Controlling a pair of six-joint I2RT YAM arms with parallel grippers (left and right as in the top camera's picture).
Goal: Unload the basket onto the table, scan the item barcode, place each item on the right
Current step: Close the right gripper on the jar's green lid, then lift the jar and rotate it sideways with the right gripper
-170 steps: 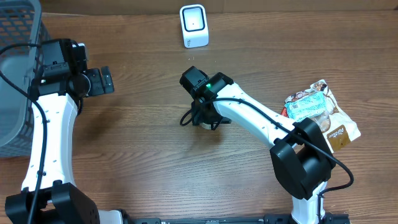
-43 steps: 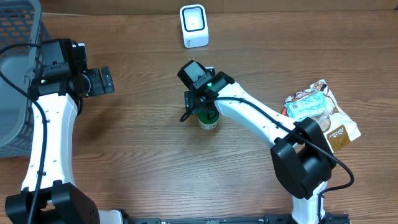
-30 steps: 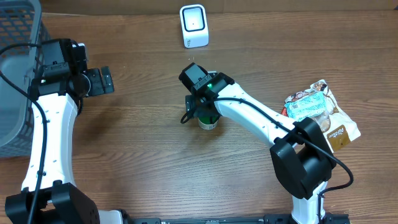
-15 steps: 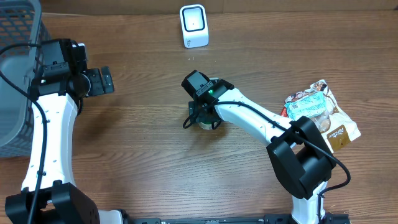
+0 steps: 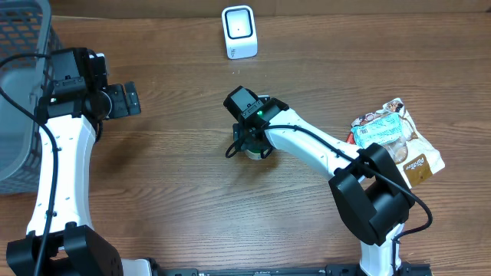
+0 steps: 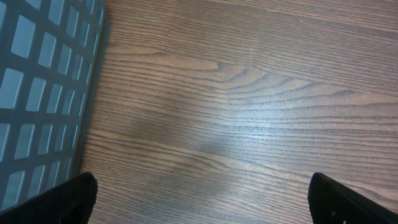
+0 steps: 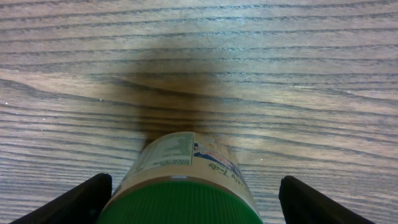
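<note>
The item is a small jar with a green ribbed lid (image 7: 180, 205) and a pale printed label (image 7: 186, 152), standing upright on the wooden table. My right gripper (image 7: 196, 200) hangs over it, open, with one finger on each side of the lid. The right finger stands clearly apart from the jar; the left one is close to it. From overhead only a sliver of the jar (image 5: 251, 156) shows under the right gripper (image 5: 249, 146). The white barcode scanner (image 5: 238, 31) stands at the back of the table. My left gripper (image 5: 126, 100) is open over bare wood (image 6: 202, 202).
A grey mesh basket (image 5: 17, 84) fills the far left, and its wall (image 6: 43, 81) shows in the left wrist view. A few snack bags (image 5: 395, 142) lie at the right, beside the right arm's base.
My right gripper has come down over the jar and shifted slightly toward the front, hiding most of it from overhead. Its jaws have narrowed a little. The left arm has not moved.
</note>
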